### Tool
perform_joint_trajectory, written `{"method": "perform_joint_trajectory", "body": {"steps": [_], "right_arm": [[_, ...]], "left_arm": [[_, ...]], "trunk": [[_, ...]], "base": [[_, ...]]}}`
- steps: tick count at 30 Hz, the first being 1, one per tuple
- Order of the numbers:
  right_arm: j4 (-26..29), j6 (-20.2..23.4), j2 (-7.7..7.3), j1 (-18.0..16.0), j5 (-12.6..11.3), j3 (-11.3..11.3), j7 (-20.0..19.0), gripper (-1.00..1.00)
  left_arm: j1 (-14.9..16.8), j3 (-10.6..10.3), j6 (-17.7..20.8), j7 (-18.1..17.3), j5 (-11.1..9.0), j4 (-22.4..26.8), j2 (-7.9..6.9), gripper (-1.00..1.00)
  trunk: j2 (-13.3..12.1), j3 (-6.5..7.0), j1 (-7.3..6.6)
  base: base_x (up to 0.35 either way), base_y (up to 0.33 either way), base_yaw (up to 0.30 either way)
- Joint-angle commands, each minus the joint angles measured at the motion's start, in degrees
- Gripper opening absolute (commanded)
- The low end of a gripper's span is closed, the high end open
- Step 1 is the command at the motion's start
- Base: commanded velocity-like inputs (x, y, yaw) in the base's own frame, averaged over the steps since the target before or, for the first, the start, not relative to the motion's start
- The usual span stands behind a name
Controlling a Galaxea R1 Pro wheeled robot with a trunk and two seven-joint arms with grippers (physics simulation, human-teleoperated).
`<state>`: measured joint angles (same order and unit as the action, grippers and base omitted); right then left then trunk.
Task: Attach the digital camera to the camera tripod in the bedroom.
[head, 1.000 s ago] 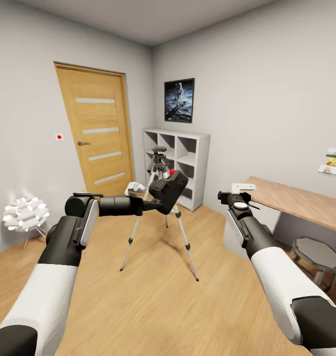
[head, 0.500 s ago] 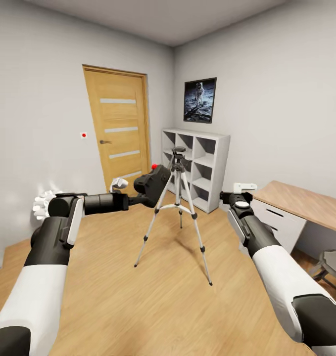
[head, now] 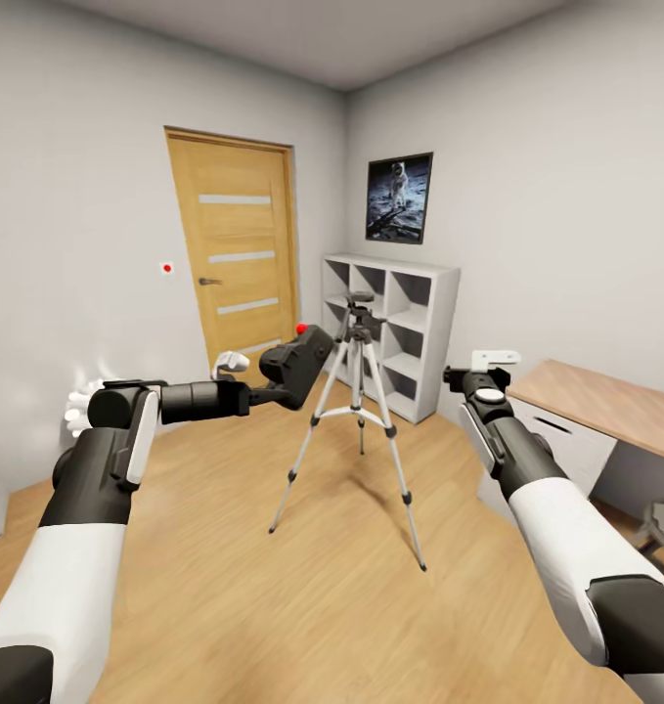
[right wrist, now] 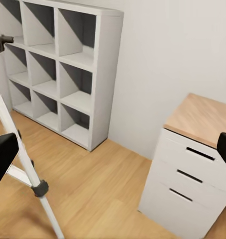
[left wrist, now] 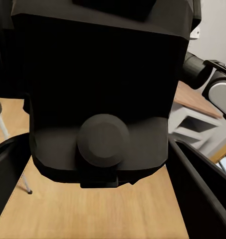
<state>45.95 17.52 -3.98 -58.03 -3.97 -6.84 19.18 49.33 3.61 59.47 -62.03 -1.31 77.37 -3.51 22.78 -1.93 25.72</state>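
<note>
I am looking into the bedroom from the head camera: pale grey walls, a light wood plank floor (head: 302, 606), a wooden door (head: 236, 259) and a framed astronaut picture (head: 399, 198) on the far wall. My left gripper (head: 273, 389) is stretched forward with its jaws clamped on the digital camera (head: 294, 356), a black body with a red button on top. In the left wrist view the digital camera fills the gap between the two dark fingers (left wrist: 202, 186), pressed by both. The camera tripod (head: 357, 411) stands upright on the floor in the middle of the room, just beside the held camera and in front of a white cube shelf (head: 395, 328). My right gripper (head: 486, 370) hovers near the wood-topped desk (head: 605, 401); I cannot tell how far its jaws are open. The right wrist view shows a tripod leg, the shelf and white desk drawers (right wrist: 185, 184).
</note>
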Motion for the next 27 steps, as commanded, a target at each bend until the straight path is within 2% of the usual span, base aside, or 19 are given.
{"method": "perform_joint_trajectory", "body": {"steps": [1, 9, 23, 24, 26, 27], "right_arm": [[0.1, 0.3, -0.07, 0.0, -0.4, -0.4, 0.5, 1.0], [-1.1, 0.3, -0.06, 0.2, -0.4, -0.4, 0.5, 1.0], [-5.7, -3.6, -0.2, 0.7, -0.3, -0.3, 0.3, 1.0], [-44.2, -17.3, -0.22, 0.8, -0.3, -0.3, 0.2, 1.0], [-47.9, -22.6, -0.23, 2.8, -0.3, -0.4, 0.1, 1.0], [-48.5, -23.6, -0.23, 3.5, -0.3, -0.3, 0.1, 1.0]], "left_arm": [[0.1, 0.0, 0.5, -0.1, -0.3, 0.0, 0.0, -1.0], [0.1, 0.0, 0.5, -0.1, -0.3, 0.0, -0.02, -1.0], [0.1, 0.0, 0.5, -0.1, -0.3, 0.0, 0.0, -1.0], [0.1, 0.0, 0.5, -0.1, -0.3, 0.0, -0.02, -1.0], [0.1, 0.0, 0.5, 0.0, -0.3, -0.1, -0.05, -1.0], [0.1, 0.0, 0.5, 0.0, -0.3, -0.1, -0.06, -1.0]], "trunk": [[0.1, -0.14, 0.06], [0.1, -0.14, 0.06], [0.1, -0.14, 0.06], [0.1, -0.14, 0.06], [0.1, -0.14, 0.06], [0.1, -0.14, 0.06]], "base": [[0.25, 0.209, 0.0], [0.216, 0.169, 0.0], [0.013, 0.009, 0.0], [0.0, 0.0, 0.0], [0.0, 0.0, 0.0], [0.0, 0.0, 0.0]]}}
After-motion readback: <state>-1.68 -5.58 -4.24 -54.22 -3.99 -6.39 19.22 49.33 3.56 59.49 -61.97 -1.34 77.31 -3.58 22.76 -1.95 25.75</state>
